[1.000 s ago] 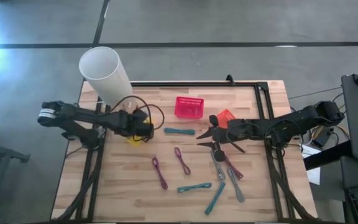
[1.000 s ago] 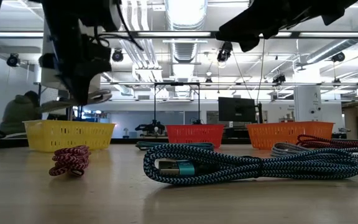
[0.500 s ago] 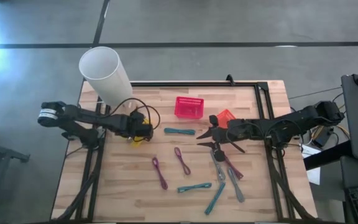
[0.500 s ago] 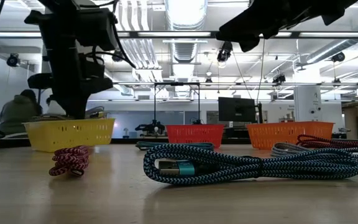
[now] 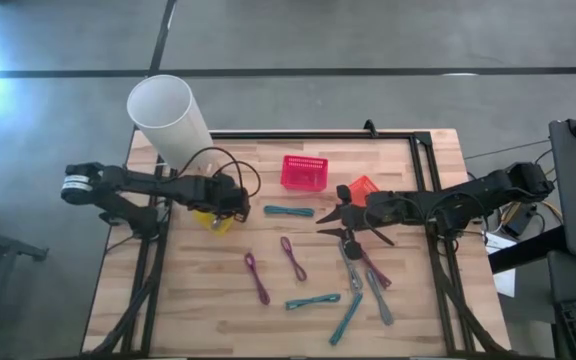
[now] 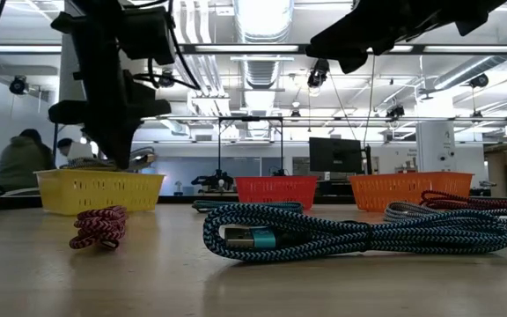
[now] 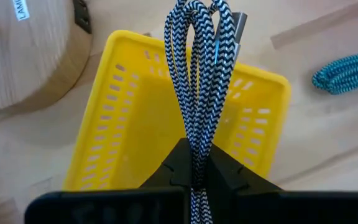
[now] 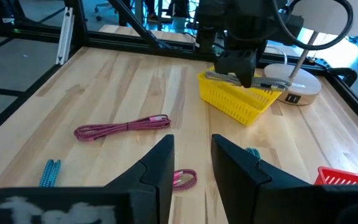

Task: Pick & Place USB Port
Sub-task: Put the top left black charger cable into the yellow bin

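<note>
Over the yellow basket (image 7: pixel 135 118) — left claw (image 7: pixel 191 177) pinching black-white cable (image 7: pixel 197 74).

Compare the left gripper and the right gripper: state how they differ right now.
The left gripper is shut on a black-and-white braided cable; the right gripper is open and holds nothing. The left gripper hangs above the yellow basket, while the right gripper waits over the table's right side, near the orange basket. Both are dark two-finger grippers.
</note>
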Controlling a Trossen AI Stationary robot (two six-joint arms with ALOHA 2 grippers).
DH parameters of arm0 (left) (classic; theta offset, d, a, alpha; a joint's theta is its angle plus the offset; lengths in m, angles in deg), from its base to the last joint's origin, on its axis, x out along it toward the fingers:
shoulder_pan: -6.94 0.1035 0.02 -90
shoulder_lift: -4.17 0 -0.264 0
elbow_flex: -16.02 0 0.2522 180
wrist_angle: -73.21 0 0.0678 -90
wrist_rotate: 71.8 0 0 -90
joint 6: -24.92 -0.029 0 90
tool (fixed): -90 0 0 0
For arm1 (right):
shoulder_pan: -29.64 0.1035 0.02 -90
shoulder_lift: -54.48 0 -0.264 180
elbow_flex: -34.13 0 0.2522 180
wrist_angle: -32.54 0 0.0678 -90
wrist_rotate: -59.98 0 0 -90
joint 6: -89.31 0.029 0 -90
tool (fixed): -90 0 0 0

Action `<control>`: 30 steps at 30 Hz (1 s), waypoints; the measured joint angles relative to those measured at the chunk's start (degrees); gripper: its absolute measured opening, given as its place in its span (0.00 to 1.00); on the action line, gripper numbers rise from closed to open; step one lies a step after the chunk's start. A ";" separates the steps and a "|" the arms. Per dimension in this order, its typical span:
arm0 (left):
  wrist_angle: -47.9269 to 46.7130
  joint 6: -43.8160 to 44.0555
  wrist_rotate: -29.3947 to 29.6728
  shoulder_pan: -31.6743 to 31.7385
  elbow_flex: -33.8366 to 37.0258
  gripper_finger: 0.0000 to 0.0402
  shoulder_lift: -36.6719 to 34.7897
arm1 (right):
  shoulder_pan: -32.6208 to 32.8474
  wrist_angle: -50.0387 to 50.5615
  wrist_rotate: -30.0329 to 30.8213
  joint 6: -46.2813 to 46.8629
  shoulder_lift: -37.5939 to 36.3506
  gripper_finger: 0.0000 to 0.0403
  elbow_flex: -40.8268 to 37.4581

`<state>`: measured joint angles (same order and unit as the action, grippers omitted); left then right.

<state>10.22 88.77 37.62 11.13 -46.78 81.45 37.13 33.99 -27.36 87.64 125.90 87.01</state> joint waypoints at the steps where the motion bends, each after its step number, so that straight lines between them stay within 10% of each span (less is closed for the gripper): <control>1: 0.00 1.05 0.00 0.00 0.27 0.05 0.02 | 0.00 0.00 0.00 0.00 0.00 0.24 0.00; 30: 13.10 9.51 -1.38 1.19 14.11 0.05 -0.03 | 0.00 0.02 0.02 -0.04 -0.02 0.24 0.00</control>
<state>23.33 98.28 36.24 12.32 -32.67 81.42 37.13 34.01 -27.35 87.61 125.88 87.01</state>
